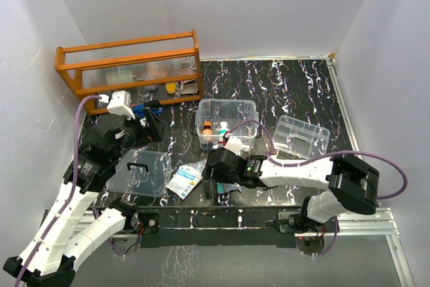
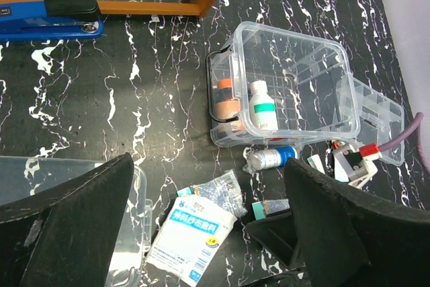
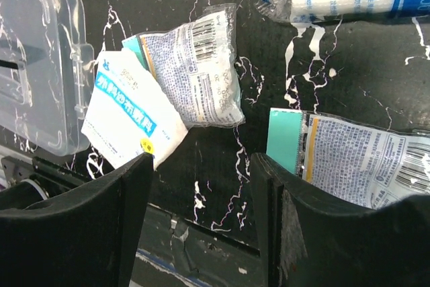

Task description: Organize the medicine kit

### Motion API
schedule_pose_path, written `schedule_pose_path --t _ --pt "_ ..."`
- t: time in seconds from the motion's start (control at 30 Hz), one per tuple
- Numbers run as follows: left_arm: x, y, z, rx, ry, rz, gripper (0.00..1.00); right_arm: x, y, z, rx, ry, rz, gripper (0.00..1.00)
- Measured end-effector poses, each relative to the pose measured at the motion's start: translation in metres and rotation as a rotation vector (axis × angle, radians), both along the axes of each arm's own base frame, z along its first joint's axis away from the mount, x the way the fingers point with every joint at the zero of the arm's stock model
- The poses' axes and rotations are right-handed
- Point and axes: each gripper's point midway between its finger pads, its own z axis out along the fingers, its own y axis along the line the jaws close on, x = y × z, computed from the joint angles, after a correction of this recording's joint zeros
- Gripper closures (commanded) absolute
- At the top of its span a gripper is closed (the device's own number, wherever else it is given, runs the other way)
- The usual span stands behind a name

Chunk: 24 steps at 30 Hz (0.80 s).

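Medicine kit (image 1: 245, 107) open at mid-table (image 1: 295, 92), sachets (image 3: 195, 72) scattered just in front.
Small bottles stand inside the kit; its lid (image 1: 151, 179) lies flat, well apart at the near left. The right pincer (image 3: 201, 166) is half open, low over the sachets, holding nothing. The left pincer (image 2: 208, 186) hangs above the table, jaws spread and empty.

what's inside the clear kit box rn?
A white bottle with a teal label and an orange-capped brown bottle stand at one end of the medicine kit; the rest looks bare. In the top view the right arm covers its front edge.
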Motion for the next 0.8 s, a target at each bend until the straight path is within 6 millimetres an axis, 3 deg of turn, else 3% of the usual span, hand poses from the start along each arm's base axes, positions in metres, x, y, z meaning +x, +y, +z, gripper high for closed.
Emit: schedule_pose_path --t 0.27,0.47,0.67,0.8 --pt "0.003 -0.002 -0.005 0.001 0.009 -0.004 0.06 0.003 0.006 -0.018 -0.019 0.013 -0.008 0.47" --pt "0.007 -0.005 -0.01 0.009 0.022 -0.004 0.06 0.001 0.028 -0.027 -0.002 0.029 0.059 0.52" --pt "0.008 -0.005 -0.012 0.011 0.022 -0.005 0.06 0.003 0.046 -0.027 0.029 0.022 0.099 0.68" --pt "0.009 -0.005 -0.018 0.016 0.031 -0.006 0.05 0.004 0.051 -0.026 0.042 0.016 0.111 0.85"
